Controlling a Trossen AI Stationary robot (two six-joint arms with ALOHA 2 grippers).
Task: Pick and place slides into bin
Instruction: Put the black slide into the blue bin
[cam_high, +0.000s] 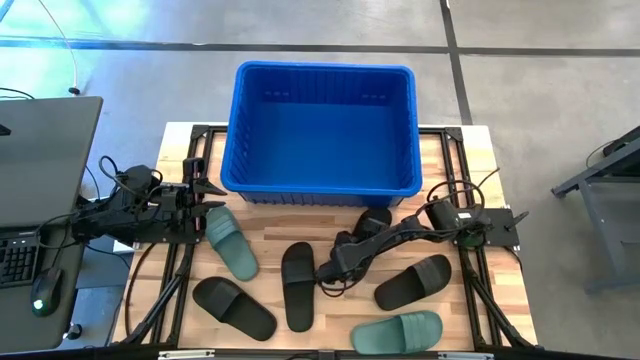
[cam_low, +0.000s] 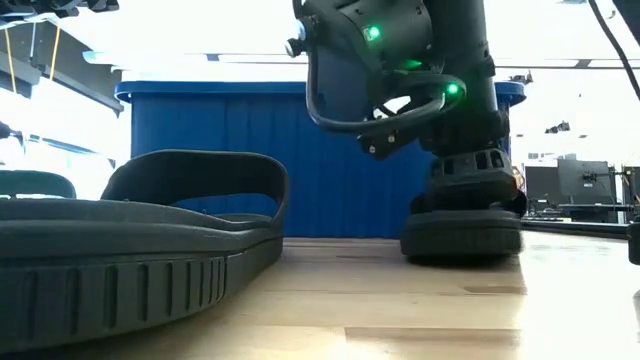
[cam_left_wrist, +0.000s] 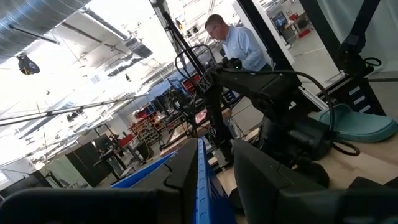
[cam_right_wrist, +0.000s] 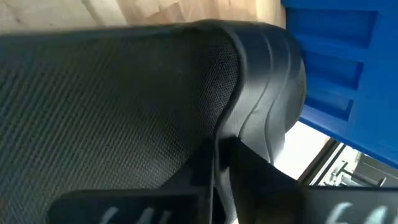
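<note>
The blue bin (cam_high: 322, 125) stands at the table's far middle, with no slide in it. Six slides lie on the wood in front of it: green ones (cam_high: 232, 243) (cam_high: 397, 332) and black ones (cam_high: 297, 285) (cam_high: 233, 307) (cam_high: 413, 281). The last black slide (cam_high: 374, 218) lies close to the bin's near wall, under my right gripper (cam_right_wrist: 214, 177), which is shut on it. My left gripper (cam_high: 207, 190) is open and empty, above the table's left edge beside the bin's near left corner. My right gripper comes down from above onto the black slide near the bin (cam_low: 462, 235). Its fingers (cam_right_wrist: 249, 180) meet at the edge of the slide's wide strap (cam_right_wrist: 261, 87), beside the textured footbed (cam_right_wrist: 93, 106). The slide's sole rests flat on the table.
A laptop and mouse (cam_high: 45, 290) sit on a side table to the left. A black slide (cam_low: 140, 250) lies close in front of the low camera. A person (cam_left_wrist: 233, 40) stands in the room beyond the table. Free wood shows at the table's near right (cam_high: 480, 310).
</note>
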